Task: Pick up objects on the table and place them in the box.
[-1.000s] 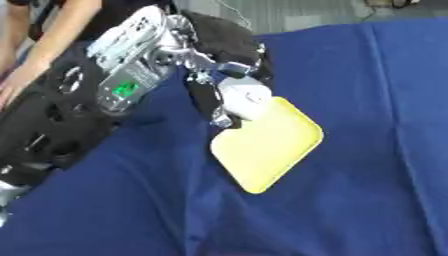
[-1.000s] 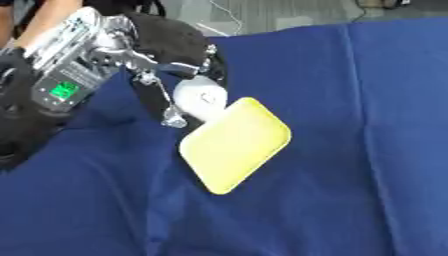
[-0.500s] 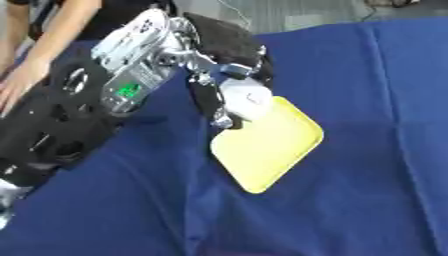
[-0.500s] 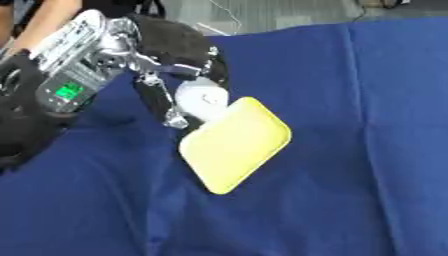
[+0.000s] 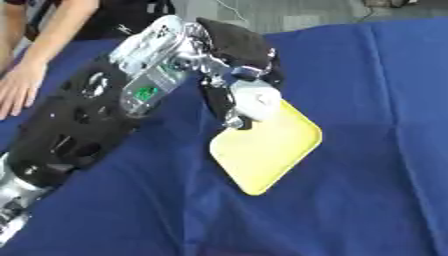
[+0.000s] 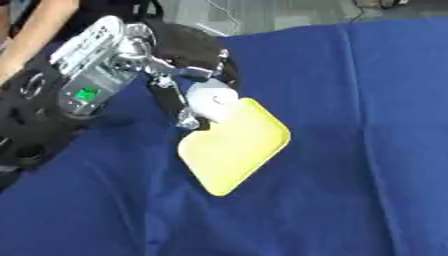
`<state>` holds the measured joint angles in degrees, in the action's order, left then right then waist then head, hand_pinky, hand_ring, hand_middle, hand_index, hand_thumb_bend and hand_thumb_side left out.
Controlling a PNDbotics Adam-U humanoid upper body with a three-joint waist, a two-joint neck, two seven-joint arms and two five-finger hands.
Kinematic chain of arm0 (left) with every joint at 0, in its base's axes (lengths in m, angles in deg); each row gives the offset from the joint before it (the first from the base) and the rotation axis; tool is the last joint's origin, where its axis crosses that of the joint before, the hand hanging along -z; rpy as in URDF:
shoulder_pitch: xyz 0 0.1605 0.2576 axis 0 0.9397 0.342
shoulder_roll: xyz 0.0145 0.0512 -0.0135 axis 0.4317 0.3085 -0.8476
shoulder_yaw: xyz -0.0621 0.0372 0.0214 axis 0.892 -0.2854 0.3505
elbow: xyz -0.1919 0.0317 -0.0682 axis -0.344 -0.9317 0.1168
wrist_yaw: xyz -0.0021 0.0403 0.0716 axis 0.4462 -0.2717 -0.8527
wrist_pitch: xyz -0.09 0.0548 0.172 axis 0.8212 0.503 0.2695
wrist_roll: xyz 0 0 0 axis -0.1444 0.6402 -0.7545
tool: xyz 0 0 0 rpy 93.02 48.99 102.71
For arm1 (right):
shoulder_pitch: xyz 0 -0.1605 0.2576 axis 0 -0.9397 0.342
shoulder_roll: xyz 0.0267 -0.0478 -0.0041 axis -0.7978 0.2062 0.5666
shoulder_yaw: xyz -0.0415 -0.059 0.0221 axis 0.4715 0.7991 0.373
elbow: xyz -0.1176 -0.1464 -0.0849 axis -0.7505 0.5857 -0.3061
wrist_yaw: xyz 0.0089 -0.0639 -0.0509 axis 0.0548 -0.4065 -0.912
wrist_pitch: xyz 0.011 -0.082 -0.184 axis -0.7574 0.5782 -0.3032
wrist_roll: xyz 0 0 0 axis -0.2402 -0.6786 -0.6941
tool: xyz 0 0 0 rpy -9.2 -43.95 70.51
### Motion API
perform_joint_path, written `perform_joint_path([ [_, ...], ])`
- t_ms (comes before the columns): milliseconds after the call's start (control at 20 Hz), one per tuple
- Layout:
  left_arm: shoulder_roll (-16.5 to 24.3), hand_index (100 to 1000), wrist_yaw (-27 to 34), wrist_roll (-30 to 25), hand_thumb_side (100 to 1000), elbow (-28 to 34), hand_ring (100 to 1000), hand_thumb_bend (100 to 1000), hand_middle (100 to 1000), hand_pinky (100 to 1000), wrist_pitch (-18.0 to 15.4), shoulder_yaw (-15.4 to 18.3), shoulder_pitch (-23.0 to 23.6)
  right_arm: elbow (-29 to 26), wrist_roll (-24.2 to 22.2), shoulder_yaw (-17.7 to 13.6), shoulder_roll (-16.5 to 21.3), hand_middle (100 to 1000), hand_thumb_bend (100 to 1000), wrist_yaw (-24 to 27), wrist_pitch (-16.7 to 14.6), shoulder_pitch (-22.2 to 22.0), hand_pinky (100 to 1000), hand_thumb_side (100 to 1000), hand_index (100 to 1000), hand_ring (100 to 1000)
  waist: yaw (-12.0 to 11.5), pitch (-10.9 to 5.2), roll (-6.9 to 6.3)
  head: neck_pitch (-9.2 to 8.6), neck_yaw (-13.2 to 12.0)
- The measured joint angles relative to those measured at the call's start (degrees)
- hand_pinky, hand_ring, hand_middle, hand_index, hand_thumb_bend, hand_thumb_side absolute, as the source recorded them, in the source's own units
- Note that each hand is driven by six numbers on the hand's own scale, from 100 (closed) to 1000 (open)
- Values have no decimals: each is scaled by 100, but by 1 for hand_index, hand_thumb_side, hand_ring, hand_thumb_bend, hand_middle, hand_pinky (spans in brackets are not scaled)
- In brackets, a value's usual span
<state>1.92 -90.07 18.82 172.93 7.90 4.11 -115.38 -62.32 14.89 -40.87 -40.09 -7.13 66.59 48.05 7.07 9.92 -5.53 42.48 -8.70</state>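
Nothing much has shifted over the last second: my left hand (image 5: 241, 87) sits at the same far corner of the yellow tray (image 5: 267, 147), and the tray lies on the blue tablecloth (image 5: 367, 190) where it lay before, with the same tilt.

From here I read the left hand as curled over the tray's far-left edge, a white object held between its fingers and a darker finger reaching down the left side. I judge that a pinch on the white object, not on the tray. The right hand shows in neither eye view.

What the next move turns on is how the tray lies from the hand. Its long axis runs diagonally, from far right to near left, and almost the whole tray lies out beyond the fingers, nearer to me and to the right of them. I see no box in either view, so I cannot say which way the carry must go.
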Motion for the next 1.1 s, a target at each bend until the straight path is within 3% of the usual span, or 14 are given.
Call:
perform_joint_path([
  [450, -444, 783, -715, 1083, 226, -656, 466, 285, 519, 671, 86, -47, 82, -1, -23, 33, -9, 832, 100, 36, 1, 51, 777, 916, 953, 790, 62, 66, 30, -125, -1],
  [1100, -550, 784, -863, 1325, 230, -983, 465, 259, 518, 669, 30, -109, 185, -1, -37, 33, -50, 832, 100, 49, -11, 52, 777, 915, 952, 790, 59, 69, 35, -142, -2],
])
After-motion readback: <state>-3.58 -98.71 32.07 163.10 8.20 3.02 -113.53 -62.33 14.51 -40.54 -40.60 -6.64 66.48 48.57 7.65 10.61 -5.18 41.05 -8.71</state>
